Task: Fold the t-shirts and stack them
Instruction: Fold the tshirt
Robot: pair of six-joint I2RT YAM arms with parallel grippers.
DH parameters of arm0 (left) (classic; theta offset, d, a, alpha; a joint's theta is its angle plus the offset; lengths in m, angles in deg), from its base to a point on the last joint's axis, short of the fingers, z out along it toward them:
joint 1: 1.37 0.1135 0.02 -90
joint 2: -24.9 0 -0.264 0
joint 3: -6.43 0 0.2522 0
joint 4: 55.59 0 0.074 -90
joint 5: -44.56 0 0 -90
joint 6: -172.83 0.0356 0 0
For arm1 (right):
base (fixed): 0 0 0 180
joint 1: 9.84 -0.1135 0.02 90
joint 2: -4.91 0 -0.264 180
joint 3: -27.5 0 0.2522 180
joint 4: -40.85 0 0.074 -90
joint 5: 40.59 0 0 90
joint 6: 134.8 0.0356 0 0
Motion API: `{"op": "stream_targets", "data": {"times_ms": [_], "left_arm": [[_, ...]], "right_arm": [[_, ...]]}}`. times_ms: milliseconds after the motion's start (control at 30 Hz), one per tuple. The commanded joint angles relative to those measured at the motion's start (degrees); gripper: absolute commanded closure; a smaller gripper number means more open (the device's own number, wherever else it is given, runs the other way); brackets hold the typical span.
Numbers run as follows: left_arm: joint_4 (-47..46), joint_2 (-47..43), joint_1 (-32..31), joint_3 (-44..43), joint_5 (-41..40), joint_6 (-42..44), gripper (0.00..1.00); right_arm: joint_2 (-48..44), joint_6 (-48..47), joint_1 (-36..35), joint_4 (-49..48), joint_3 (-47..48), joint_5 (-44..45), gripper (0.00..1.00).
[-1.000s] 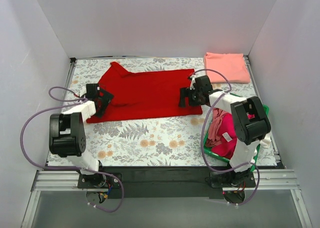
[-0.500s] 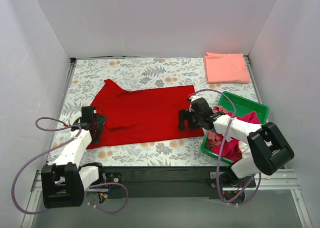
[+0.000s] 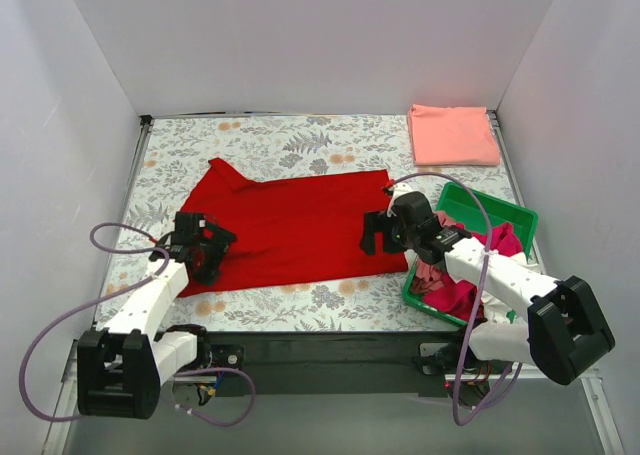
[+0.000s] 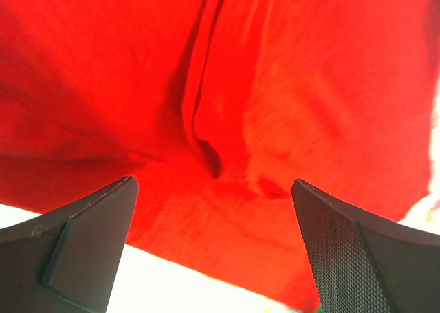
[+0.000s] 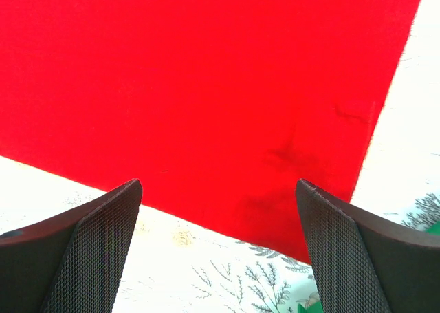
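Hovering with left fingers (image 4: 82, 237) and right fingers (image 5: 357, 251) spread wide and empty over the near corners of a plain bright red cloth t-shirt (image 3: 290, 225) lying spread out on the floral-print tabletop (image 3: 300, 300), likely starting its fold, next needing a firm pinch on both corners.

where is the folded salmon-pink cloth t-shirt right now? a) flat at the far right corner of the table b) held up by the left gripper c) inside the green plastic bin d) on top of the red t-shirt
A: the folded salmon-pink cloth t-shirt lies flat on the floral-print table cover at its far right corner, apart from the green plastic bin and the spread bright red cloth t-shirt.
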Motion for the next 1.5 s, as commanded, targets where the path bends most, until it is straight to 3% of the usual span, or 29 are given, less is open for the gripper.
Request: {"op": "stream_targets", "data": {"times_ms": [0, 267, 533, 700, 833, 900, 933, 967, 1000, 1267, 1467], "left_arm": [[-0.4, 4.5, -3.7, 0.1, 2.1, 0.2, 0.07], [-1.7, 9.9, -8.3, -4.3, -2.1, -1.3, 0.29], [2.9, 12.5, -8.3, -8.2, -8.2, -1.3, 0.31], [2.3, 13.4, -8.3, -9.1, -11.1, -0.8, 0.39], [1.1, 17.6, -8.3, -9.9, -8.8, 0.1, 0.56], [1.0, 18.7, -8.3, -10.4, -8.1, 0.6, 0.69], [1.1, 19.1, -8.3, -10.6, -7.9, 1.0, 0.77], [1.3, 19.1, -8.3, -10.7, -7.7, 0.9, 0.98], [1.3, 18.9, -8.3, -10.8, -7.5, 0.9, 1.00], [1.6, 16.4, -8.4, -11.9, -8.6, 4.4, 1.00], [3.0, 23.6, -8.4, -17.7, -6.5, 8.5, 1.00]], "right_arm": [[-2.4, 0.0, -0.4, 0.7, 1.0, 2.4, 0.02], [-3.1, -0.6, -0.4, 0.6, 0.7, 3.7, 0.02], [-1.1, -0.8, -0.4, 0.6, 1.1, 3.4, 0.02], [-0.2, -1.1, -0.4, 0.6, 1.5, 3.3, 0.02], [-0.1, -1.2, -0.4, 0.7, 1.4, 3.5, 0.02], [-0.3, -1.2, -0.4, 0.8, 1.2, 3.8, 0.02], [-0.8, -1.3, -0.4, 0.8, 1.1, 4.1, 0.02], [-1.0, -1.2, -0.4, 0.8, 1.0, 4.4, 0.02], [-1.5, -1.2, -0.3, 0.8, 0.8, 4.6, 0.02], [-1.9, -1.1, -0.3, 0.8, 0.5, 5.2, 0.02], [-1.2, -1.3, -0.3, 1.0, 0.7, 5.0, 0.02]]}}
